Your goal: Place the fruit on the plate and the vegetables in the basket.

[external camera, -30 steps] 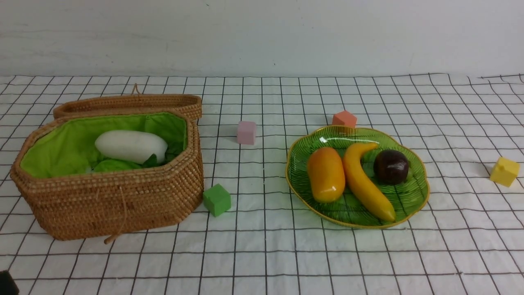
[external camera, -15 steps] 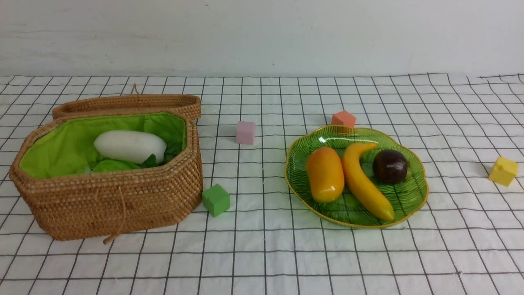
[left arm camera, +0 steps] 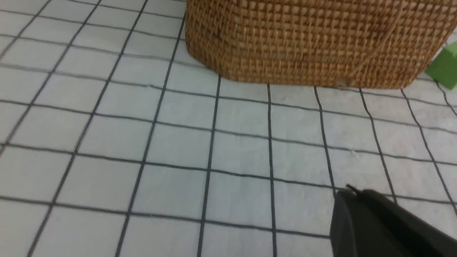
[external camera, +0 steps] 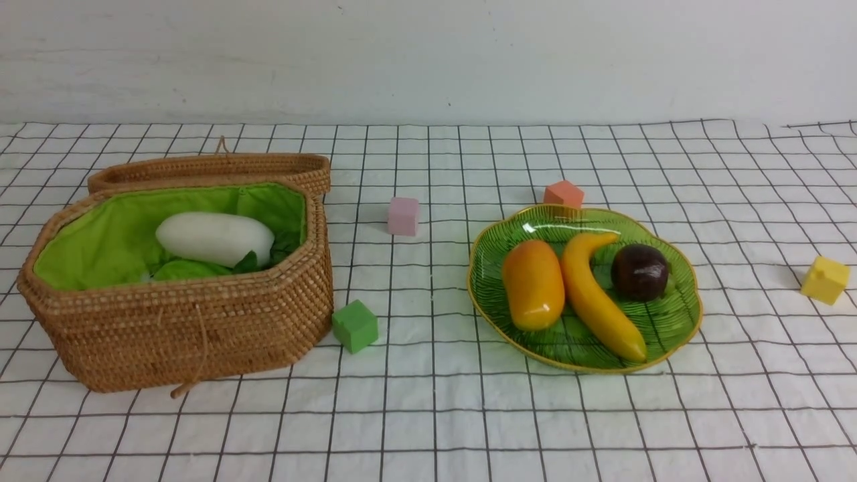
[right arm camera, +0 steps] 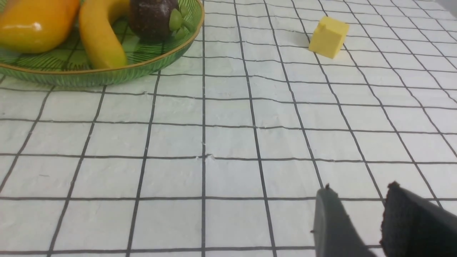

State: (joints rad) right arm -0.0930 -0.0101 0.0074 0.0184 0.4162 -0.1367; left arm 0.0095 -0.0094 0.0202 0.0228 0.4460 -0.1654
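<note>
The green plate on the right holds an orange mango, a yellow banana and a dark mangosteen; the plate also shows in the right wrist view. On the left, the woven basket stands with its lid back, a white radish and green leafy piece inside. Neither gripper shows in the front view. My left gripper hangs shut and empty above the cloth, short of the basket. My right gripper is open with nothing between its fingers, near the plate.
Small cubes lie on the checked cloth: green beside the basket, pink in the middle, orange behind the plate, yellow at far right. A wall stands behind the table.
A dark piece of the left arm at the front view's bottom left corner has gone from sight. The objects have not moved.
</note>
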